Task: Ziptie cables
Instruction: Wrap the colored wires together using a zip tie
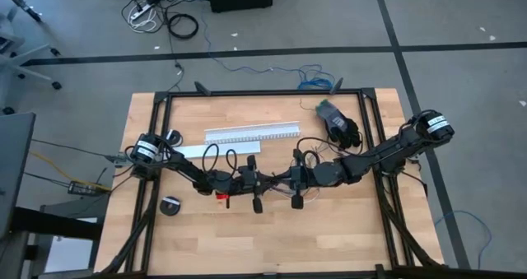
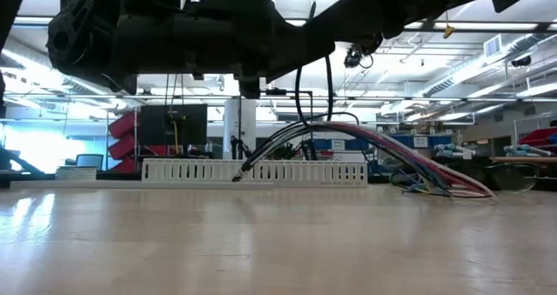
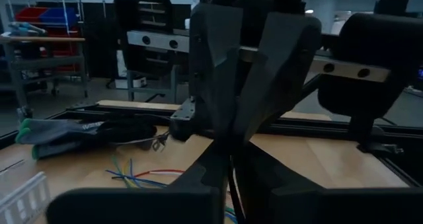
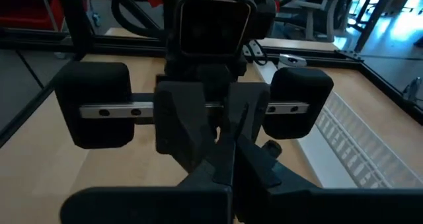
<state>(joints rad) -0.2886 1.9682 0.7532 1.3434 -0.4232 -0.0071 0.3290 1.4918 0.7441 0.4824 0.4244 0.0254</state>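
Left gripper (image 1: 265, 180): nearest the wrist cameras, held above the table's middle, tip to tip with the other gripper; its dark fingers (image 3: 218, 184) are pressed together, with a thin dark strand running between them. Whether that strand is the ziptie I cannot tell.
Right gripper (image 1: 280, 180): comes in from the right side, fingers (image 4: 228, 168) clenched tight, meeting the left one's tips; what it pinches, if anything, is hidden.
Cables (image 2: 409, 160): a coloured bunch arching from under the arms down to the tabletop on the right in the low view; loose ends in blue, green and red lie on the wood (image 3: 135, 174).
White channel (image 1: 252, 134): lies flat behind the grippers, apart from them.
Dark gloves (image 1: 339, 123): a heap near the table's back right.
Table (image 1: 329, 230): pale wood in a black frame.
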